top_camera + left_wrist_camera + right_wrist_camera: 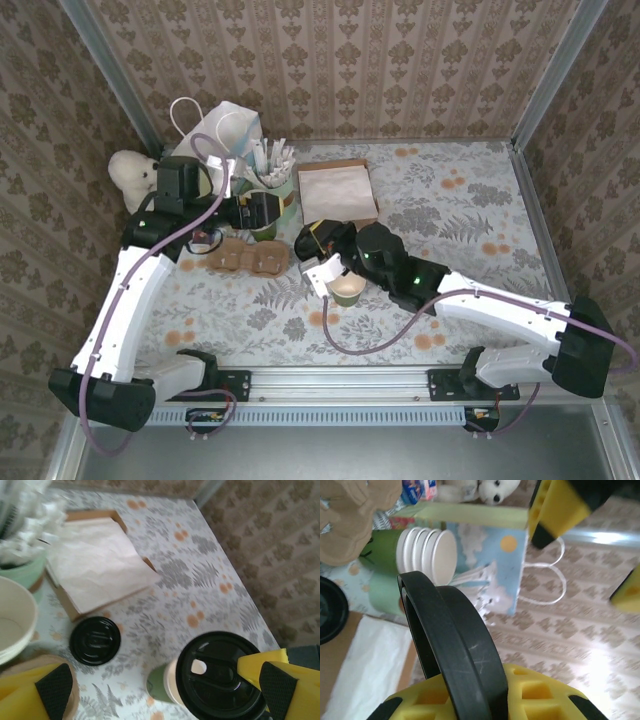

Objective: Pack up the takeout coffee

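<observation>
Top external: takeout coffee (348, 291) stands toward the desk's (480, 230) near edge, beside the right gripper (325, 268) pinching a black lid (455, 635). The left gripper (166, 692) gapes wide toward the middle of the desk; bare desk runs to the right edge.

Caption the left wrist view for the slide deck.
Left wrist: black lid over the dark green cup, spare lid on the floral table, napkin tray behind.
</observation>
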Motion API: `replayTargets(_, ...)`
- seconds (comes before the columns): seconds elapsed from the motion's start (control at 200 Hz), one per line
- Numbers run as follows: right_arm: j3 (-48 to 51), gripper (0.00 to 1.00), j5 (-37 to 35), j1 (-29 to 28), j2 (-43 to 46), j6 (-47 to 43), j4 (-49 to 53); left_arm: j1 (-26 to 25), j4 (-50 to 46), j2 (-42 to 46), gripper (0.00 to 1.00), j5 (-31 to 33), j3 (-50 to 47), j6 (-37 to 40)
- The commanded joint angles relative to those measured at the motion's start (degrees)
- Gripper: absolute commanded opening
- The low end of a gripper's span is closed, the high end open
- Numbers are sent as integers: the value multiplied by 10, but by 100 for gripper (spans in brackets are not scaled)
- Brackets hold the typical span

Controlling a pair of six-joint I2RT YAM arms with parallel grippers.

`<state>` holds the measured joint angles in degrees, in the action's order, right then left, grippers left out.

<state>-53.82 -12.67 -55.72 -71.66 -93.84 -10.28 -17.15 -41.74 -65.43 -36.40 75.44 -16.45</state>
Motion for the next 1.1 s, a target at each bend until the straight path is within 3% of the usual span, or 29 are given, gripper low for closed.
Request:
replayTargets(0.0, -6, 8, 32, -11, 33, -90, -53, 3, -83, -8, 91, -83, 33, 76)
replayTargets(0.105, -10, 7, 44, -25, 39, -105, -56, 2, -113, -11, 86, -91, 45, 104)
replayTargets(0.24, -9, 7, 53, -41, 44, -117, -80, 1, -129, -11, 81, -176, 51, 139)
replayTargets(0.335, -10, 6, 49, -60, 43, -119, -92, -1, -147, -10, 76, -203, 59, 164)
replayTargets(0.54, -22, 6, 54, -78, 49, -135, -77, -19, -224, -29, 68, -170, 87, 222)
replayTargets(0.775, -24, 6, 58, -79, 53, -147, -85, -22, -228, -38, 54, -209, 92, 229)
replayTargets(1.095, -28, 6, 63, -79, 62, -155, -84, -28, -221, -47, 49, -238, 84, 233)
